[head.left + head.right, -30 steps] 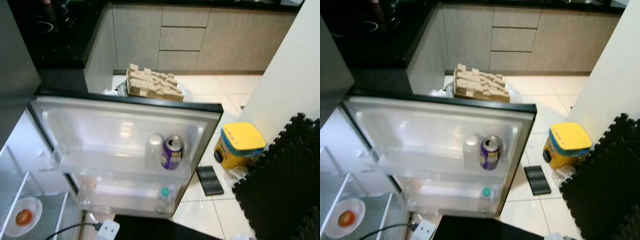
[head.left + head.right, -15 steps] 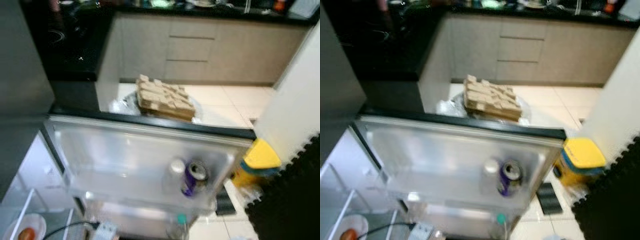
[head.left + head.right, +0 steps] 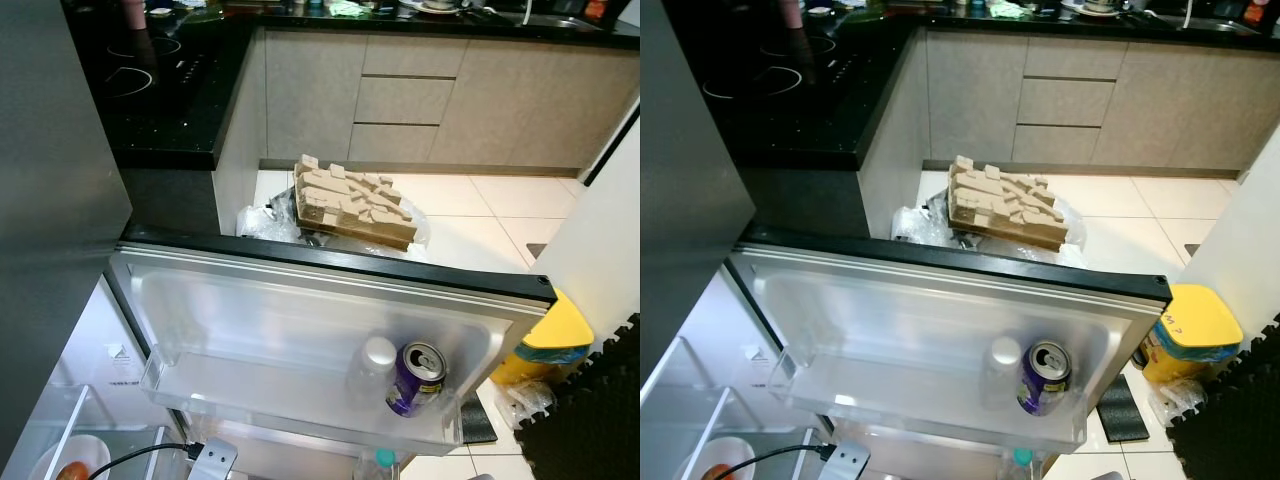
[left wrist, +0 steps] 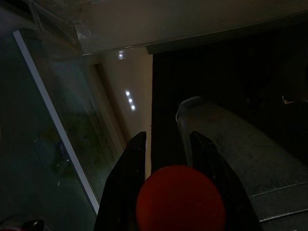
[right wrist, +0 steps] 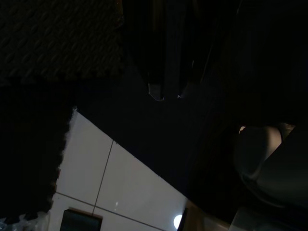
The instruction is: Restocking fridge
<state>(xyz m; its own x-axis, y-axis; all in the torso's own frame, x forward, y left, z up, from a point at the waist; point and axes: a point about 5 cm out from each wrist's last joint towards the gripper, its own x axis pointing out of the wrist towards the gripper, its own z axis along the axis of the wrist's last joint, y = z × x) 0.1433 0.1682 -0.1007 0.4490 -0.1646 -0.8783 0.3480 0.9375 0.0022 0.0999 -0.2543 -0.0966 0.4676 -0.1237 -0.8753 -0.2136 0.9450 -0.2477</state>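
Note:
The fridge door [image 3: 300,320] stands open in front of me. Its upper door shelf [image 3: 250,400] holds a purple can [image 3: 415,378] beside a clear bottle with a white cap [image 3: 372,365]. A bottle with a teal cap [image 3: 383,461] stands on the shelf below. Inside the fridge at lower left lies a white plate [image 3: 50,462] with an orange-red fruit [image 3: 72,471]. In the left wrist view my left gripper [image 4: 167,139] is shut on a red round object [image 4: 180,199]. My right gripper [image 5: 168,95] hangs shut above a black surface.
A stack of cardboard [image 3: 350,200] lies on plastic bags behind the door. A yellow-lidded bin [image 3: 550,335] and a black foam mat [image 3: 590,420] are at the right. The black hob counter [image 3: 150,90] runs along the left. A white part of my left arm with a cable [image 3: 212,462] shows by the fridge.
The head camera has shifted: the door now sits lower and further right in the picture, and more of the counter and cabinets shows. The can and bottles stand as before.

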